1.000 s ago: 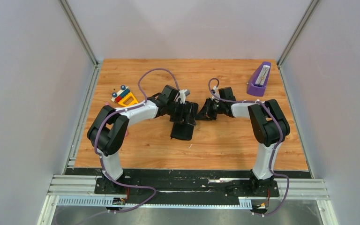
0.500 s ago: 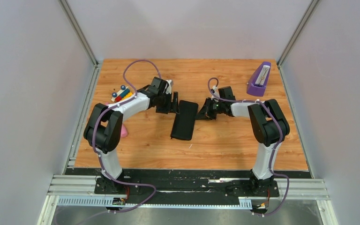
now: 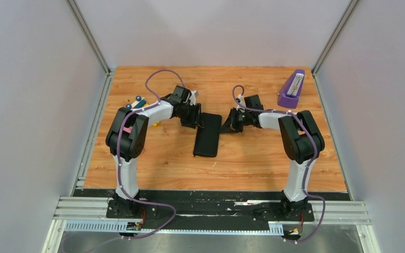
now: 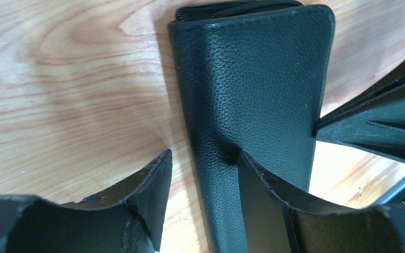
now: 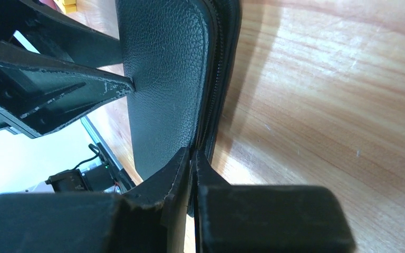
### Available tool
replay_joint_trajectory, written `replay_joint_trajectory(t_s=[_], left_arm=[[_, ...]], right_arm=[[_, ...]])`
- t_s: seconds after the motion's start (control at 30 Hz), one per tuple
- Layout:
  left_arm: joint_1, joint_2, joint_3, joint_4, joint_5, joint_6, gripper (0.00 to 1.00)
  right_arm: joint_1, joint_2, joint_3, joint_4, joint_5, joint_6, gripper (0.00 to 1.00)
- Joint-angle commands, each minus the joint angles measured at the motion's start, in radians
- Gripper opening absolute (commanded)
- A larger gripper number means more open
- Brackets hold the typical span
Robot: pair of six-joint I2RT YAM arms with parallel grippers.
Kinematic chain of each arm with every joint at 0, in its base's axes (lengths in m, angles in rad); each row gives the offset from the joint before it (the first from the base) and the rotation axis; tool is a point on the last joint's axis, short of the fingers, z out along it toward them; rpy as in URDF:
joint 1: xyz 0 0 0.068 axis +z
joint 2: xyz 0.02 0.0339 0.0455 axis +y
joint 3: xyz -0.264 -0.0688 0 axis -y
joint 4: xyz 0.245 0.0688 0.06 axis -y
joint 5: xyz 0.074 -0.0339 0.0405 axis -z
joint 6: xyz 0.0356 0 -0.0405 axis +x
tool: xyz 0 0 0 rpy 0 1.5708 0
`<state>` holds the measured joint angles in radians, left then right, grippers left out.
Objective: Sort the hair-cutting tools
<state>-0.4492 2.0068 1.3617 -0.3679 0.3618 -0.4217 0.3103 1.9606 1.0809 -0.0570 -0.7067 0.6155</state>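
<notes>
A black zip case (image 3: 207, 138) lies flat in the middle of the wooden table. The hair-cutting tools are out of view. My left gripper (image 3: 198, 118) is open at the case's far left corner. In the left wrist view its jaws (image 4: 203, 155) straddle the long left edge of the case (image 4: 253, 84), one finger over the leather and the other over bare wood. My right gripper (image 3: 229, 122) is at the case's right edge, near the middle. In the right wrist view it (image 5: 194, 153) is shut on the zipped edge of the case (image 5: 163, 63).
A purple wedge-shaped object (image 3: 291, 90) stands at the back right of the table (image 3: 253, 163). A colourful toy (image 3: 137, 100) sits at the back left, partly hidden by my left arm. Grey walls enclose three sides.
My left gripper has come off the top of the case, moved to its far left edge and narrowed its jaws. The right gripper has stayed pinched near the middle of the right edge.
</notes>
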Motion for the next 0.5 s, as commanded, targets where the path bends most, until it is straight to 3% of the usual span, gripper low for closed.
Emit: replay_joint_trajectory(t_s=[0.0,0.3,0.47], left_arm=[[-0.005,-0.012,-0.065,0.03,0.085,-0.006,0.57],[-0.005,-0.082,-0.195,0.112,0.17,-0.073,0.52],[-0.005,-0.089,-0.224,0.164,0.159,-0.135,0.43]], right_arm=[[0.002,0.021,0.073,0.013,0.047,-0.039,0.07],[0.032,0.103,0.193,-0.033,0.042,-0.058,0.07],[0.052,0.122,0.239,-0.065,0.073,-0.08,0.07]])
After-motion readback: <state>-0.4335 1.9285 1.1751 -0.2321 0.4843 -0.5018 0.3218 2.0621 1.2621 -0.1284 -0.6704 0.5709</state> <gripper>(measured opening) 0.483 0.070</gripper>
